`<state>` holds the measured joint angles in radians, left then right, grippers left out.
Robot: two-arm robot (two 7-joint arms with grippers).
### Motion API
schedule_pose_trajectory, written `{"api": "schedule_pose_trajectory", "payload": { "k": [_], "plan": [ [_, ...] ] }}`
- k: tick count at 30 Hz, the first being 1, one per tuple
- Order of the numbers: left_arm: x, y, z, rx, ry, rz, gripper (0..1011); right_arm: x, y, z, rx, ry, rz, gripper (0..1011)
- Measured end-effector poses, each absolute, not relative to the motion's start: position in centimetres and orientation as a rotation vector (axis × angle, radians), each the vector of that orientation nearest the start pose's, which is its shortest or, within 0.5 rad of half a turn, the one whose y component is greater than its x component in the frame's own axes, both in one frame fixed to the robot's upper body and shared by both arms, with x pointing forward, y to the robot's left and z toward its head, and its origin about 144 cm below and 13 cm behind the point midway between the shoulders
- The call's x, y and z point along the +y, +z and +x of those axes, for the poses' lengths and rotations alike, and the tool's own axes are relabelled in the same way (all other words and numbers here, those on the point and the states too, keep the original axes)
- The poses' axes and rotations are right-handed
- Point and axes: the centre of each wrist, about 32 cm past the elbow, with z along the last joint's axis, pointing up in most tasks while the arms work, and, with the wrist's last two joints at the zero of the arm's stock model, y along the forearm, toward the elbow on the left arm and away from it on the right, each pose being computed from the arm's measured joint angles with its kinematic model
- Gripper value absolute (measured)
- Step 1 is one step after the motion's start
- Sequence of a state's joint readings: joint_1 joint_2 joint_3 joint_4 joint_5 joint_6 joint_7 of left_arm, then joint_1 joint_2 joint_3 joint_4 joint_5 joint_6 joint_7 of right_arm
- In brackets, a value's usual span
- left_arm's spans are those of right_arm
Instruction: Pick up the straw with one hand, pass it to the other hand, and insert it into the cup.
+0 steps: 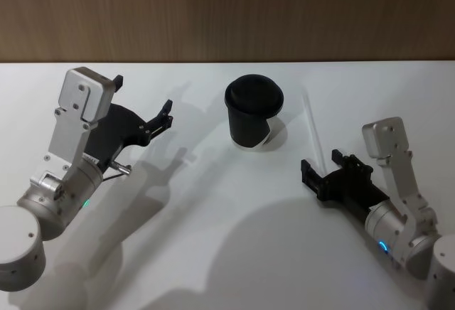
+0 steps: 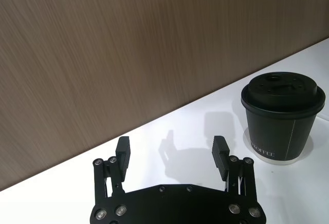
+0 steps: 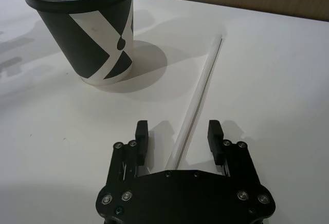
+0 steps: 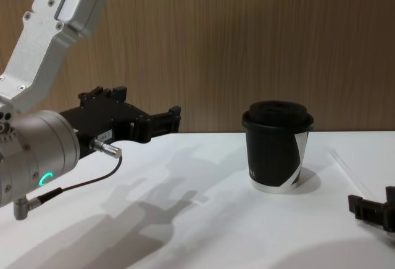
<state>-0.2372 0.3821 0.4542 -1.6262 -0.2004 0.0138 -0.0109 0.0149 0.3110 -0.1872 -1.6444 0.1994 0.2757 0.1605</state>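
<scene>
Arms sit either side of a white table [image 1: 213,253]. From the head, the right gripper [image 1: 321,163] lies low at approx 4 o'clock from the cup [image 1: 254,111] and points toward 10 o'clock, jaws spread. The cup stands upright mid-table, lid on.

The straw [image 3: 198,100] lies flat at 3 o'clock of the cup, apart from it, running roughly 12 to 6 o'clock. Its near end passes btwn the right fingers w/ a gap each side, neither pad touching.

The left gripper [image 2: 171,149] hangs above the table at 9 o'clock of the cup, aimed toward 2 o'clock, jaws wide apart, holding nothing. A green ring [image 4: 43,178] glows on its arm.

A wide stretch of table separates the left gripper from the cup. A wood-panel wall [image 1: 227,11] closes the far edge at 12 o'clock.

The straw's near tip is hidden under the right gripper's body. The chest view cuts that gripper at the edge. Whether its fingers touch the table cannot be told.
</scene>
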Motion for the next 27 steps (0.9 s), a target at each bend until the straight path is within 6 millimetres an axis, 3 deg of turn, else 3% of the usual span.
{"api": "schedule_pose_trajectory", "payload": {
  "k": [1, 4, 7, 20, 27],
  "plan": [
    [19.84, 120.44, 49.20, -0.268, 1.124, 0.061, 1002, -25.37, 116.22, 45.74, 0.100, -1.218, -0.270, 702],
    [19.84, 120.44, 49.20, -0.268, 1.124, 0.061, 1003, -25.36, 116.22, 45.75, 0.100, -1.218, -0.270, 574],
    [19.84, 120.44, 49.20, -0.268, 1.124, 0.061, 1003, -25.36, 116.21, 45.75, 0.100, -1.218, -0.271, 515],
    [19.84, 120.44, 49.20, -0.268, 1.124, 0.061, 1003, -25.37, 116.19, 45.75, 0.101, -1.219, -0.273, 84],
    [19.84, 120.44, 49.20, -0.268, 1.124, 0.061, 1003, -25.36, 116.20, 45.75, 0.100, -1.219, -0.273, 17]
  ]
}}
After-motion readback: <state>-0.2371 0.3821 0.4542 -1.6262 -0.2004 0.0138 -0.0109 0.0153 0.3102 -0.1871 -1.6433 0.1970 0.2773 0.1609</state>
